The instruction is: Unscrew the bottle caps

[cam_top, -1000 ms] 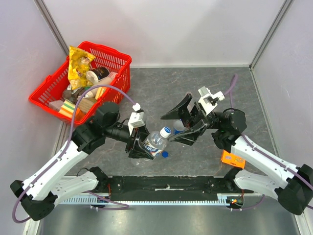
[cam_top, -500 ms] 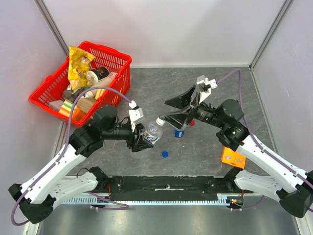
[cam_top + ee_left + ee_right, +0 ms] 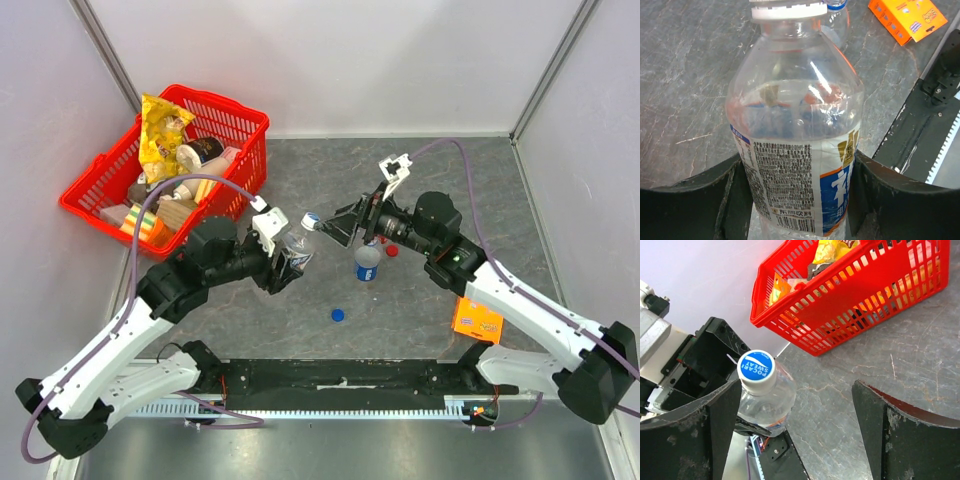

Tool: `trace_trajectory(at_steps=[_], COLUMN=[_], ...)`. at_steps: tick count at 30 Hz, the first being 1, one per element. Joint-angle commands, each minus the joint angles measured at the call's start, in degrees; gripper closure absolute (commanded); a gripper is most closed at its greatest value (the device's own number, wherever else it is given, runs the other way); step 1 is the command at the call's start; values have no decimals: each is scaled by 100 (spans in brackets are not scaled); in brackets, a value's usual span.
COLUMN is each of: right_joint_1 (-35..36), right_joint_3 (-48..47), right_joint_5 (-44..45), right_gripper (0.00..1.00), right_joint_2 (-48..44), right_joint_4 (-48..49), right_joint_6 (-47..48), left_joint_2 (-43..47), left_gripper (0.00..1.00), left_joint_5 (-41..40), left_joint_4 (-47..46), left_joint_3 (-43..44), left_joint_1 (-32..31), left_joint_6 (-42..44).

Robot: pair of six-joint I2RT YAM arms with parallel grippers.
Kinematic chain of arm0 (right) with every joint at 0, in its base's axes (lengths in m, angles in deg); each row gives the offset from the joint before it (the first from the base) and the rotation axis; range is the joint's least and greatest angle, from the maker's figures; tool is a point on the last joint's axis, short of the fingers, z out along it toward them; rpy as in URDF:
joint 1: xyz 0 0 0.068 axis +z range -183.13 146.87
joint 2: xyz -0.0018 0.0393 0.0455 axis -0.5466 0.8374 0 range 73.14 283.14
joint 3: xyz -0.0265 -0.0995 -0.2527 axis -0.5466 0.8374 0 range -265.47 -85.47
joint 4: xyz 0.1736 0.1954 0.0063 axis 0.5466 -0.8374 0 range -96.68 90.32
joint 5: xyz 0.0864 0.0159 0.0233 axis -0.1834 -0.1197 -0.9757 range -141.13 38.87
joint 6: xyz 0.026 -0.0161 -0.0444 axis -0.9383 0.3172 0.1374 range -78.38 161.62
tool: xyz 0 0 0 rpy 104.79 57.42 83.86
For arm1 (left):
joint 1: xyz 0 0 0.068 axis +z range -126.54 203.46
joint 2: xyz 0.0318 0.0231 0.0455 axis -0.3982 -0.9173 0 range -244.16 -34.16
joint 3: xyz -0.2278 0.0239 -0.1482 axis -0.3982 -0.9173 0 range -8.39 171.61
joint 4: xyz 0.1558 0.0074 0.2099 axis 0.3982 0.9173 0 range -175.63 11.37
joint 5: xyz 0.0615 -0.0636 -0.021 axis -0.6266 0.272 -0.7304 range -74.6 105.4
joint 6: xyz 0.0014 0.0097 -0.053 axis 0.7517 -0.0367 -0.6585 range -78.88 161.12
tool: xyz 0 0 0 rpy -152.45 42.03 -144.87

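Bottle [image 3: 795, 125] clamped between left fingers [image 3: 695, 210], its cap [image 3: 756, 371] near right fingers [image 3: 685, 440].

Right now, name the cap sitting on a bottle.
The white, blue-centred cap, on the bottle between the left fingers; the red cap and blue cap lie loose on the table.

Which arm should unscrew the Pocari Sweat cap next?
Right: the right fingers stand open at the Pocari Sweat cap; the left fingers grip the bottle.

Three bottles [image 3: 296, 247] [image 3: 367, 262], three caps [image 3: 309, 219] [image 3: 338, 315] [image 3: 392, 250], one basket [image 3: 248, 150], one orange packet [image 3: 476, 322]
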Motion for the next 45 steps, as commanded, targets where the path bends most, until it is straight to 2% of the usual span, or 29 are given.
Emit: trace_trajectory(at_steps=[1,11,14,16,18,24,29,38,45], right_joint_1=[8,43,51,60,60,69,69,60,69], right_joint_3=[-363,-433,-451,-469,-451,-442,-390,-74,234], right_joint_5=[-129,-481,-542,-612,-674,-788,-964,-1166,-1509], right_gripper=[4,17,28,32,43,67,100,100,100], right_joint_2=[232,707,795,857,892,927,918,646,382], right_joint_4=[437,868,904,930,991,1079,1255,1738,2256], right_joint_6=[-372,-654,-715,-750,-777,-830,-882,-821,-496], left_joint_2=[-127,-233,-241,-259,-277,-303,-312,-207,-189], left_gripper=[98,98,98,98,98,98,98,98,98], left_joint_5=[-424,-363,-363,-345,-328,-345,-328,-56,778], left_joint_4=[105,105,96,96,105,105,105,114,211], left_joint_3=[115,88,97,106,132,159,167,211,290], left_joint_1=[-6,-6,-6,-6,-6,3,-6,-6,-6], left_joint_6=[-107,-81,-64,-46,-28,7,-20,-72,-64])
